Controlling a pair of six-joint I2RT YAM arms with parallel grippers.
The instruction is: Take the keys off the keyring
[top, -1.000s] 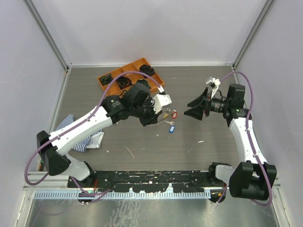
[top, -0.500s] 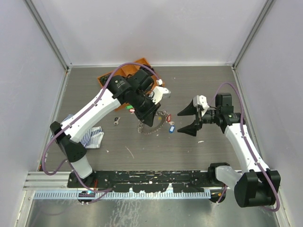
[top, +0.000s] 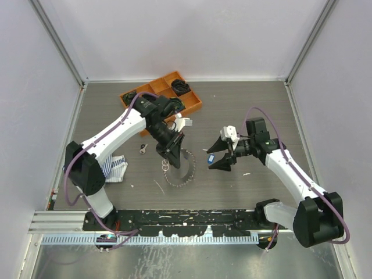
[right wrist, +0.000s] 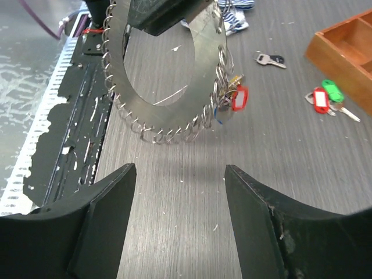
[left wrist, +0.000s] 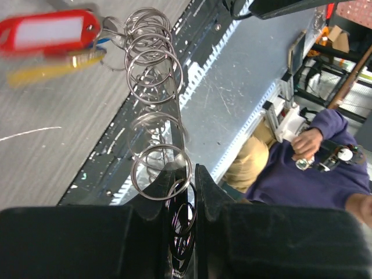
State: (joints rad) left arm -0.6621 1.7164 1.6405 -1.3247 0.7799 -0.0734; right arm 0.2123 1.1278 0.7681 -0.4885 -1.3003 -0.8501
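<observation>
**Both arms are near the centre, and a swing is the risk**

Since the earlier frame the left gripper has carried the keyring a little down and left from the centre of the top view, and the right gripper has moved left to face it. The ring hangs pinched at one edge only, so a nudge may swing it and you may snag the small loops instead of the red-tagged key. Left is clamped on the ring's rim; right stands wide, touching nothing

Lab test cell: white panel walls, aluminium frame posts.
</observation>
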